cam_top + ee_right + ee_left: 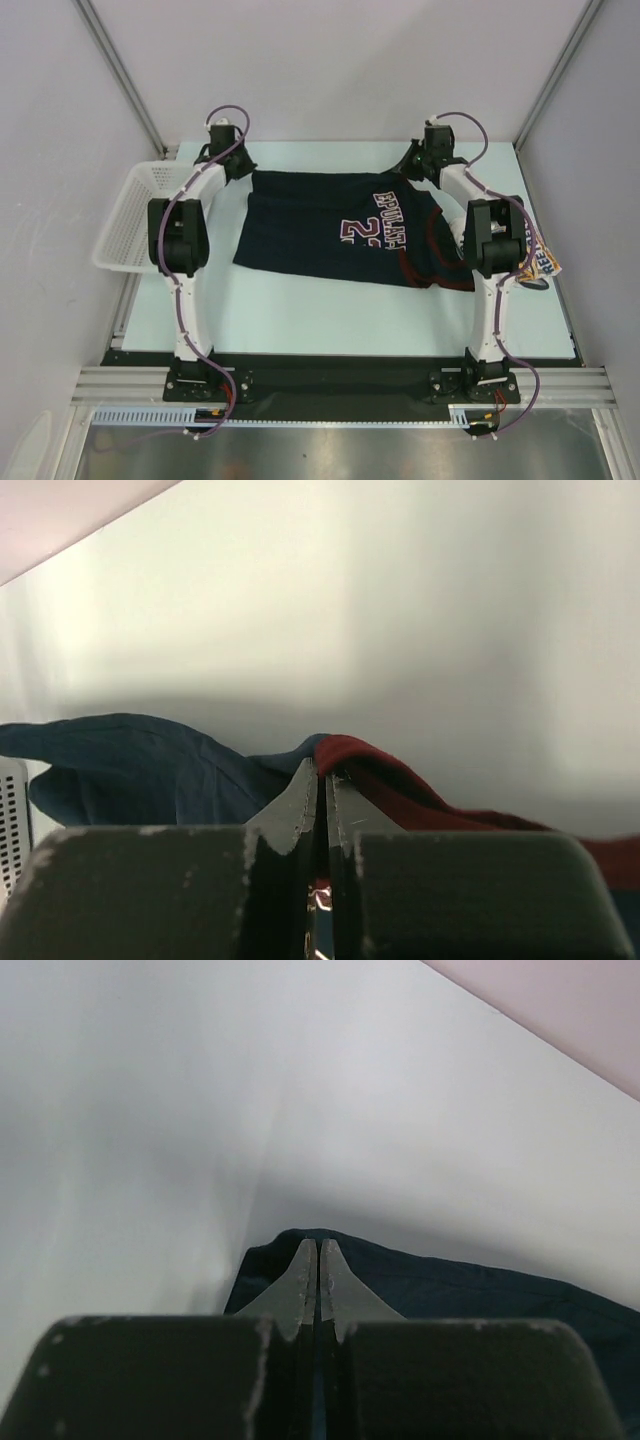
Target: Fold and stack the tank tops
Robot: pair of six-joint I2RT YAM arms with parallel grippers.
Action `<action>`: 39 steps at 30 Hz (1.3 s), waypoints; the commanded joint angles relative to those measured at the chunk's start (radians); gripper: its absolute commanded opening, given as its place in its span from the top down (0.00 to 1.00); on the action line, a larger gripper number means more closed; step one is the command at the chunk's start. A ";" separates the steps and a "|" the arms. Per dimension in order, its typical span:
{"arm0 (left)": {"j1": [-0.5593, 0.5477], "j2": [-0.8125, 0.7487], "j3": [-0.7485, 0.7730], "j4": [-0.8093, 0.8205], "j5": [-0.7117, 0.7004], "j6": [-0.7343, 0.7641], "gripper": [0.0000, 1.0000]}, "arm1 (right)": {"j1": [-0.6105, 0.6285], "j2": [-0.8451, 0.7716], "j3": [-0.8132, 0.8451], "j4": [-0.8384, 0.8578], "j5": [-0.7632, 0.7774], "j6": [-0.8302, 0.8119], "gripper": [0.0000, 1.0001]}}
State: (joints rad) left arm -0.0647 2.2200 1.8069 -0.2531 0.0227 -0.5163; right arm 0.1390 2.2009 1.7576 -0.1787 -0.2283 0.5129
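Note:
The navy tank top [320,230] lies on the table, its chest print facing up and its dark-red trim toward the right. My left gripper [243,168] is at its far left corner, shut on navy cloth [450,1285]. My right gripper [417,168] is at its far right corner, shut on cloth where navy [150,765] meets the dark-red trim [400,780]. In the wrist views both pairs of jaws, left [318,1245] and right [322,768], are pressed together with cloth between them. The white tank top [545,262] shows only a small part at the table's right edge, behind the right arm.
A white mesh basket [135,215] hangs off the table's left edge beside the left arm. Walls close in the back and both sides. The pale table surface [330,315] runs in front of the navy top.

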 commanded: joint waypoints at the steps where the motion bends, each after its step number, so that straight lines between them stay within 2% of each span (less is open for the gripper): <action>1: 0.034 0.018 0.063 0.119 0.045 -0.040 1.00 | -0.012 0.062 0.101 0.051 -0.071 -0.010 1.00; 10: 0.057 0.093 0.129 0.215 0.138 -0.117 1.00 | -0.064 0.157 0.166 0.097 -0.135 0.068 0.97; 17: 0.057 0.106 0.163 0.239 0.187 -0.151 1.00 | -0.075 0.152 0.146 0.142 -0.180 0.095 0.98; 22: 0.057 0.076 0.144 0.236 0.198 -0.142 1.00 | -0.076 0.122 0.135 0.142 -0.200 0.084 0.90; 24: 0.057 0.046 0.100 0.248 0.206 -0.139 1.00 | -0.076 0.105 0.120 0.143 -0.200 0.082 0.88; 28: 0.057 -0.017 0.013 0.290 0.204 -0.136 1.00 | -0.076 0.069 0.088 0.140 -0.201 0.069 1.00; 39: 0.060 -0.224 -0.305 0.365 0.203 -0.136 1.00 | -0.055 -0.125 -0.151 0.166 -0.142 0.033 0.99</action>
State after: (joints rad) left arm -0.0105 2.0979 1.5517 0.0383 0.2153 -0.6476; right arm 0.0719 2.1857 1.6421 -0.0597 -0.4007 0.5800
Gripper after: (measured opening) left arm 0.007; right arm 0.043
